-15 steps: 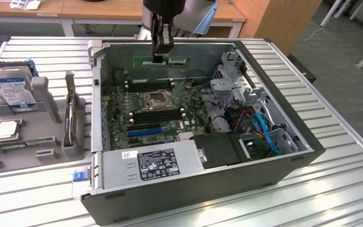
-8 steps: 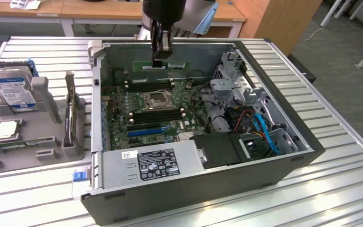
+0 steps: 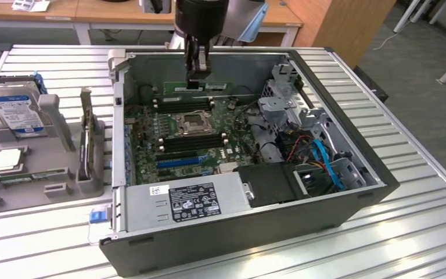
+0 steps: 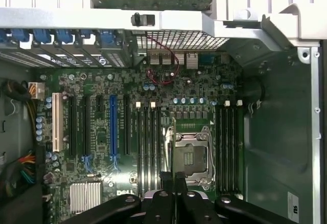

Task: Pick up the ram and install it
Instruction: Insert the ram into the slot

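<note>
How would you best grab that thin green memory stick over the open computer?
By the middle of its top edge, from straight above, pinching the flat faces. The ram stands on edge, thin and long, so this balances it and leaves the bottom edge free. The hand holds it so.

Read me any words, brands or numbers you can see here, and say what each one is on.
"DELL": white print on the motherboard.
Power supply label: too small to read.
Hard drive label: blurred, unreadable.
Sticker on the ram: too small to read.
Case wall sticker: unreadable.
</note>
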Available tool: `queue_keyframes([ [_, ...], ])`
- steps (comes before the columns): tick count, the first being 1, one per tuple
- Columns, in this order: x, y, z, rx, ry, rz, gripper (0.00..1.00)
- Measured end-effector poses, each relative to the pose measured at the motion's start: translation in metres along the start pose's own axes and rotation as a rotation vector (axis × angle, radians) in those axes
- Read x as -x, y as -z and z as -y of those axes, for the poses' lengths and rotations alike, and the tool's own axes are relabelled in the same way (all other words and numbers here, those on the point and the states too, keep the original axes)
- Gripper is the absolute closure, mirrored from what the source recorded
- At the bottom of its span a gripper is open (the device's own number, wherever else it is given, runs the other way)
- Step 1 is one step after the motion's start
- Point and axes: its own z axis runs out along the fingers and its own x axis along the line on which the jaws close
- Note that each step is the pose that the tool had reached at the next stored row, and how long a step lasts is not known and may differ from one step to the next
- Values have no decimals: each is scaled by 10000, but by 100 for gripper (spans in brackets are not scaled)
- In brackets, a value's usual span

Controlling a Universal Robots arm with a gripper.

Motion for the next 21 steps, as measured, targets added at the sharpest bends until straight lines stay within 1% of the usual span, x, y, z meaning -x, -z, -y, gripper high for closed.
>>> queue_keyframes([
  [6, -8, -109, 3, 0, 0, 0, 88],
  [7, -10, -145, 3, 0, 0, 1, 88],
  [11, -16, -212, 5, -1, -1, 1, 88],
  [12, -17, -210, 4, 1, -2, 15, 88],
  [18, -18, -212, 5, 1, 0, 21, 88],
  [19, -30, -211, 6, 1, 1, 20, 88],
  [21, -91, -206, 7, 1, 0, 20, 88],
])
